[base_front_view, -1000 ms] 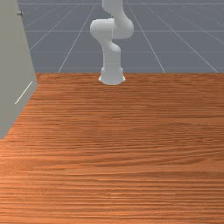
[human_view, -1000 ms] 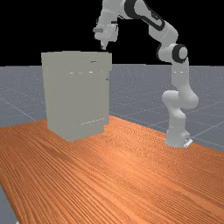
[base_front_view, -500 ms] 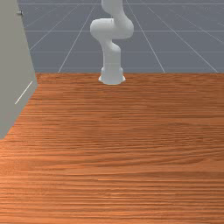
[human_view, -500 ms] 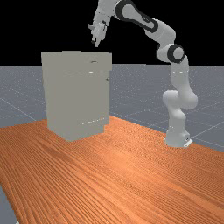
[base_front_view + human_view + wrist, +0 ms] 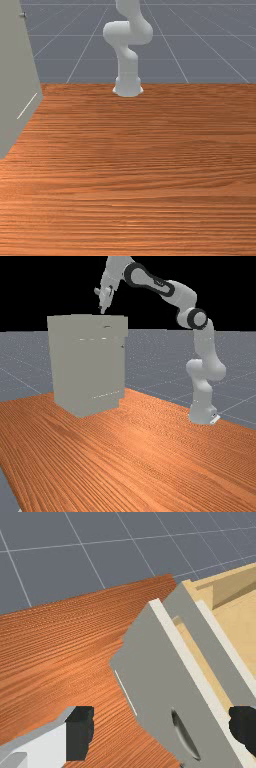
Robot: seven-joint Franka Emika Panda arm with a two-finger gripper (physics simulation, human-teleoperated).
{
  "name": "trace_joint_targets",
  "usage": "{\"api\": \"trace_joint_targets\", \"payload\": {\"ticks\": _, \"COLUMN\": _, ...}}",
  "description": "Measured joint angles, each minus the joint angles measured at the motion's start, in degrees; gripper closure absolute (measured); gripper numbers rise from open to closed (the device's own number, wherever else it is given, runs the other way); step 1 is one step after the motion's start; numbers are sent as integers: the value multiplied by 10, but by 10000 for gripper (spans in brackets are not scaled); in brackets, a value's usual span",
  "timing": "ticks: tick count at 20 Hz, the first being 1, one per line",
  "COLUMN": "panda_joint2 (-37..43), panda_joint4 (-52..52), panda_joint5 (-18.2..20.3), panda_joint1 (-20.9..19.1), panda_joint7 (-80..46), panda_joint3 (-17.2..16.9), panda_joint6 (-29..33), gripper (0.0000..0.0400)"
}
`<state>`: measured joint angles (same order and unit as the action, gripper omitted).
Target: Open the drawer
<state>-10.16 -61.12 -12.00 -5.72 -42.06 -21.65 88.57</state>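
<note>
In the far view, my gripper is just above the top of the grey cabinet, fingers downward. A small dark handle is on the cabinet's upper part, below and to the far view's right of the fingertips. The wrist view has my gripper open, its two dark fingertips wide apart. A curved grey handle on a grey front panel appears between them, held by neither. Pale wood shows behind the panel's white edge; I cannot tell how far any drawer stands out.
The cabinet stands at the front view's left edge, a small knob high on it. Orange-brown table extends beside it. The arm's base is on the table at the far view's right.
My hand has moved toward the far view's left above the cabinet and has changed its tilt, the arm reaching farther out. The cabinet looks the same as before.
</note>
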Motion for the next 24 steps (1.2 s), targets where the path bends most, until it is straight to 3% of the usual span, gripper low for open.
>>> {"api": "trace_joint_targets", "payload": {"ticks": 6, "panda_joint2": -25, "panda_joint4": -1, "panda_joint5": -4, "panda_joint1": -17, "panda_joint7": -5, "panda_joint3": -12, "panda_joint6": 39, "gripper": 0}}
{"api": "trace_joint_targets", "payload": {"ticks": 16, "panda_joint2": -71, "panda_joint4": -10, "panda_joint5": -2, "panda_joint1": -27, "panda_joint7": -5, "panda_joint3": -15, "panda_joint6": 45, "gripper": 0}}
{"api": "trace_joint_targets", "payload": {"ticks": 24, "panda_joint2": 26, "panda_joint4": -117, "panda_joint5": 11, "panda_joint1": 38, "panda_joint7": -34, "panda_joint3": 18, "panda_joint6": 32, "gripper": 0}}
